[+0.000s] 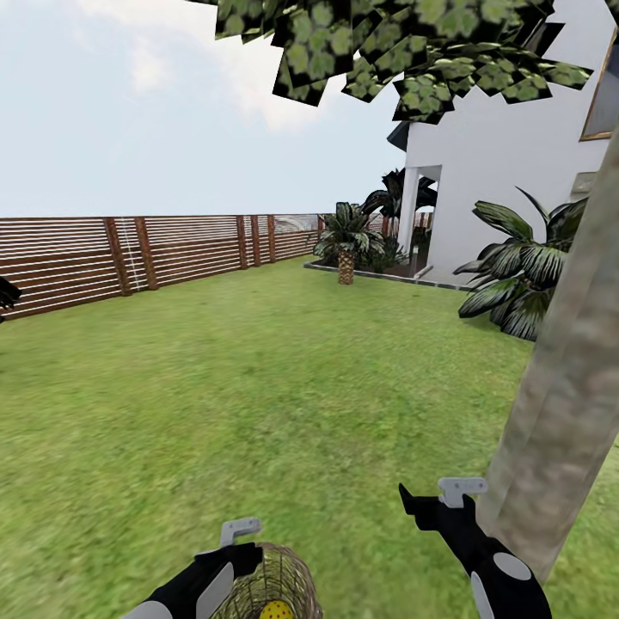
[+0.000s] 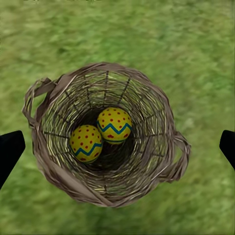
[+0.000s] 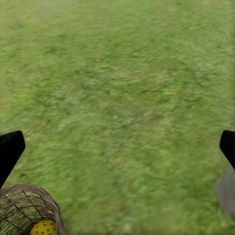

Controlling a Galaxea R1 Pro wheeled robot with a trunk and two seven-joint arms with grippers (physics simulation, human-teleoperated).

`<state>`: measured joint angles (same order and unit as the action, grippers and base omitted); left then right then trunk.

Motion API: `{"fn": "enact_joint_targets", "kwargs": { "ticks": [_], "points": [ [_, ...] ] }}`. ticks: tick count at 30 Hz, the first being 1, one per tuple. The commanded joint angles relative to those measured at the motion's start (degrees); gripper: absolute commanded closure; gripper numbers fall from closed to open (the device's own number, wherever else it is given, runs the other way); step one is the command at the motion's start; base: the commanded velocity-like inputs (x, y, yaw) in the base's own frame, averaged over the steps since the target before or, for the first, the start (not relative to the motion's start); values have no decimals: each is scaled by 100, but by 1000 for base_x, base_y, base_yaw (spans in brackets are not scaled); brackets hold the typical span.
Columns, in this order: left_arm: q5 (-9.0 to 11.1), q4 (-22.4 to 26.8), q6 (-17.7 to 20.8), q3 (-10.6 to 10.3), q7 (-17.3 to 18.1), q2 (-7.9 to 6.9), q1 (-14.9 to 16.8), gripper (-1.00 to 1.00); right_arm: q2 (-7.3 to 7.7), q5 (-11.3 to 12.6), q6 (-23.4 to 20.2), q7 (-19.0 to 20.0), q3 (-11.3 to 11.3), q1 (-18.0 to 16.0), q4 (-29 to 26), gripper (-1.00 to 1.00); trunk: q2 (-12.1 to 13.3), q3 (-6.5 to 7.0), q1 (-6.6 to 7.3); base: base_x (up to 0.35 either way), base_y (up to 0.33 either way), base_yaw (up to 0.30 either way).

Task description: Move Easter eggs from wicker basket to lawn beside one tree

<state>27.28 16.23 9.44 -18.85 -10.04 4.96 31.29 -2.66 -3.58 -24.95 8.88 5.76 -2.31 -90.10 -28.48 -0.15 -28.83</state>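
The left gripper (image 2: 117, 149) is spread wide, released and grasping nothing; its two dark fingertips (image 2: 10, 149) sit at opposite edges of the left wrist view, clear of the wicker basket (image 2: 161, 161) directly below. Two Easter eggs (image 2: 114, 125) lie side by side and touching at the bottom of the basket, yellow with blue zigzag bands and red dots.

The right gripper (image 3: 117, 149) is likewise fully spread and empty, hanging over bare lawn (image 3: 122, 88). In the right wrist view, the basket rim and part of one egg (image 3: 44, 228) appear beside one fingertip; a grey patch near the other fingertip is too blurred to identify.

In the head view, the left arm (image 1: 193, 585) is above the basket at the bottom edge, and the right gripper is just beside the tree (image 1: 567, 404), whose mottled trunk rises at the right. The lawn is flat, green grass. A brown slatted wooden fence (image 1: 129, 254) bounds the garden at left; a white house (image 1: 499, 155) and short palms (image 1: 346, 241) stand beyond.
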Motion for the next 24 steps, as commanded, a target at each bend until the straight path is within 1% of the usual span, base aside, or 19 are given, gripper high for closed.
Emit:
{"fn": "enact_joint_targets", "kwargs": {
  "ticks": [1,9,11,13,17,24],
  "points": [
    [51,12,20,-48,-42,-4,0,-100,-6,-38,-28,50,15,-1,-7,-100,-46,-21,-25,0,0,0],
    [66,3,6,-48,-42,-5,0,-100,-6,-28,-27,53,10,-3,-7,-100,-367,-164,-200,0,0,0],
    [68,69,71,-49,-38,-71,66,-100,-4,-12,-27,119,-20,-17,8,-100,-365,-164,-200,0,0,0],
    [68,134,136,-47,-37,-124,132,-100,-3,-12,-25,104,-21,-17,8,-100,-365,-164,-200,0,0,0],
    [68,146,155,-47,-37,-124,263,-100,-3,-12,-25,104,-21,-17,8,-100,-365,-164,-200,0,0,0],
    [68,146,155,-47,-37,-124,266,-100,-3,-12,-25,104,-21,-17,8,-100,-365,-164,-200,0,0,0]
  ]
}}
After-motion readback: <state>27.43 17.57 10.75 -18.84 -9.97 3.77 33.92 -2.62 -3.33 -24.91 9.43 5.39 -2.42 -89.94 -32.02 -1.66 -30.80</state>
